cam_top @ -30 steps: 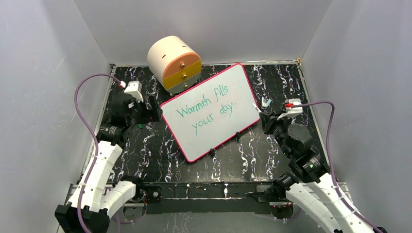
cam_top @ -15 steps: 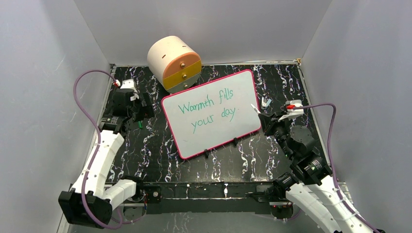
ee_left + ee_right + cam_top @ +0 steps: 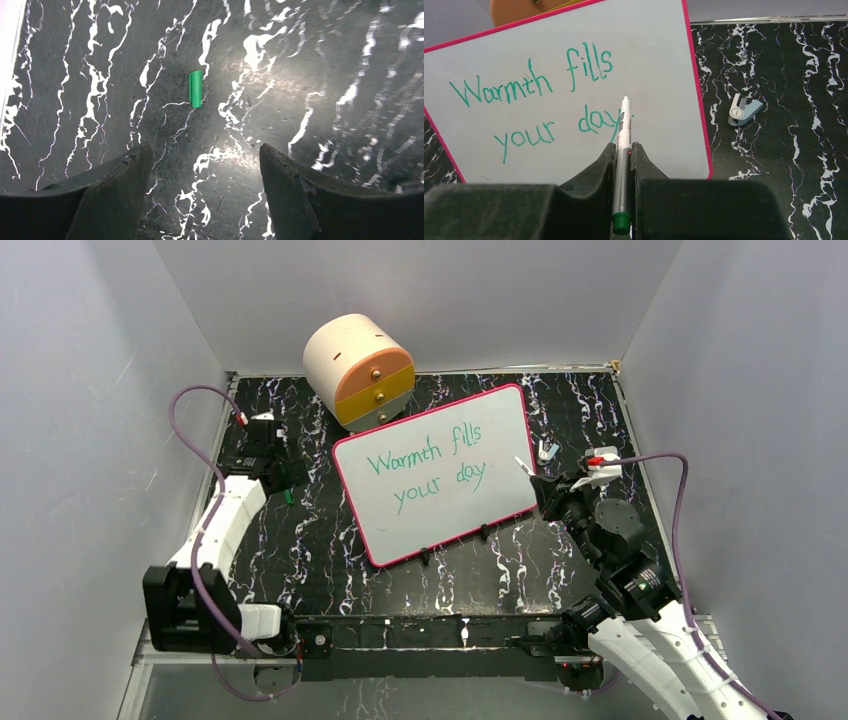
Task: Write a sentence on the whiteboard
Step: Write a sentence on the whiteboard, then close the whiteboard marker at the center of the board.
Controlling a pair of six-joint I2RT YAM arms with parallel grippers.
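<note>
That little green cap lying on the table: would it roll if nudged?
The green cap looks like a short cylinder on its side, so it would probably roll. It seems small and plastic, likely light, and may skid on the glossy table.

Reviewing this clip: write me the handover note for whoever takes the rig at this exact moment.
Left tool: open, holding nothing, over the table, with the green cap lying below it.
Right tool: shut on the marker, tip aimed at the whiteboard near "day"; whether it touches cannot be told.
Whiteboard: standing mid-table, the right tool at its right edge.
Done: the sentence "Warmth fills your day" reads complete, in two lines.
Left: probably only recapping the marker and setting it down.
</note>
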